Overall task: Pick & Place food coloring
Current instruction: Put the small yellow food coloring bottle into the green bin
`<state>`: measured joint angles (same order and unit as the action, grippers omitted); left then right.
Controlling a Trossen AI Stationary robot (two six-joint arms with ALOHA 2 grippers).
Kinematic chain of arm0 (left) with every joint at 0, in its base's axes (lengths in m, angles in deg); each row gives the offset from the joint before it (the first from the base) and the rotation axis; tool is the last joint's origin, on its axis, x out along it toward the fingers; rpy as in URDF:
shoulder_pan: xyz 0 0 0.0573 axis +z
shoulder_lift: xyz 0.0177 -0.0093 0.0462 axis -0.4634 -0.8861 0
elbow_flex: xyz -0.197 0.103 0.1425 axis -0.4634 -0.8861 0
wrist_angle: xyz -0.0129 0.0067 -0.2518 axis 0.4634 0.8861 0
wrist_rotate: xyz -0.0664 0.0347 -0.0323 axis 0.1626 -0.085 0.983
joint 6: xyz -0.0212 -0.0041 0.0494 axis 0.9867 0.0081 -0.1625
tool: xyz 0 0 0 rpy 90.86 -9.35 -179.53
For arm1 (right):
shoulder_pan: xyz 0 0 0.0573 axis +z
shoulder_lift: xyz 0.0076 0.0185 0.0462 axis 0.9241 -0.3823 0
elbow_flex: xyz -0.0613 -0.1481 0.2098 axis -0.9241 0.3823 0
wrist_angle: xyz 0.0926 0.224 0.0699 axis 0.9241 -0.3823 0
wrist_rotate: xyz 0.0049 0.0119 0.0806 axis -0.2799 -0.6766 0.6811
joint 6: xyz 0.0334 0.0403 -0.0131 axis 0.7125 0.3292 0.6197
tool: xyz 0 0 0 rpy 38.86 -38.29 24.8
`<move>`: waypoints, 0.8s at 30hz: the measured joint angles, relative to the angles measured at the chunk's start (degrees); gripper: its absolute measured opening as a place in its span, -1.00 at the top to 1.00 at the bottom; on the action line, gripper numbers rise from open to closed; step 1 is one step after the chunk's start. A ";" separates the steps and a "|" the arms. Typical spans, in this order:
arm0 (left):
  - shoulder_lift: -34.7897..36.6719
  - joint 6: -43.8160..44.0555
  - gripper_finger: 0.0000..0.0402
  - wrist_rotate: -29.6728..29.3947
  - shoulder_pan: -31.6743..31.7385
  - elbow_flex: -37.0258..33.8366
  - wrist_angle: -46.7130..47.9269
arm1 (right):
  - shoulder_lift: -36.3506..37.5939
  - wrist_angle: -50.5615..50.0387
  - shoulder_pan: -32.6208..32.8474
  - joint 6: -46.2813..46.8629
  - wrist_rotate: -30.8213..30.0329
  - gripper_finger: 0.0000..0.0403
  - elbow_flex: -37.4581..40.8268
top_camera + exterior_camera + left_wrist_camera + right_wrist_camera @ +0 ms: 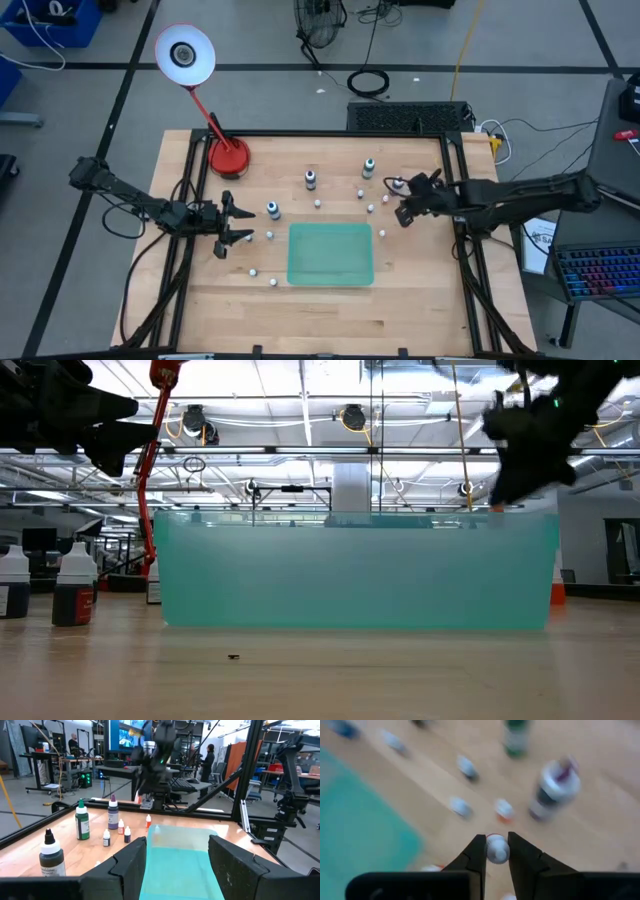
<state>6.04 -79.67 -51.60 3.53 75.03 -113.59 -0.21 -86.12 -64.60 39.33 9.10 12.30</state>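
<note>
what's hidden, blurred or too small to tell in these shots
- Held bottle: right wrist view, the right gripper fingers cover its body, so its colour is unknown.
- Loose small bottles: right wrist view, blurred, so no labels can be read.
- Tray contents: low view, its frosted wall hides the inside.
- Left gripper: low view, cut off by the top edge.
- Tiny bottles: high view, too small to tell colours.

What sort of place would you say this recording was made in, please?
Probably a robotics lab or open workshop. A framed wooden table carries a green tray and small food coloring bottles; the left wrist view shows monitors, workbenches and people behind it.
</note>
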 joint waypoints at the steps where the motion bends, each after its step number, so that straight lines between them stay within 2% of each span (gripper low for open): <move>1: 0.00 0.00 -0.06 0.00 0.00 0.00 -0.02 | -0.39 2.01 1.31 -0.95 -0.82 0.77 -1.22; 6: -0.01 0.00 -0.06 0.00 -0.02 0.00 -0.02 | -5.09 14.12 7.21 -9.49 -2.47 0.78 -7.93; 9: 0.00 0.00 -0.06 0.00 0.00 0.00 -0.02 | -10.96 16.97 9.83 -14.55 -2.43 0.78 -14.32; 15: 0.00 0.00 -0.06 0.00 0.00 0.00 -0.02 | -27.66 13.55 13.20 -22.57 -1.93 0.78 -34.44; 20: -0.01 0.00 -0.06 0.00 -0.02 0.00 -0.02 | -42.61 7.84 13.76 -27.28 4.62 0.78 -53.91; 24: 0.00 0.01 -0.06 0.00 0.00 0.00 -0.02 | -52.78 2.03 13.64 -29.60 8.26 0.78 -66.08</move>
<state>6.05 -79.66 -51.60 3.53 75.03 -113.61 -53.00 -84.10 -50.95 9.73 17.35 -53.77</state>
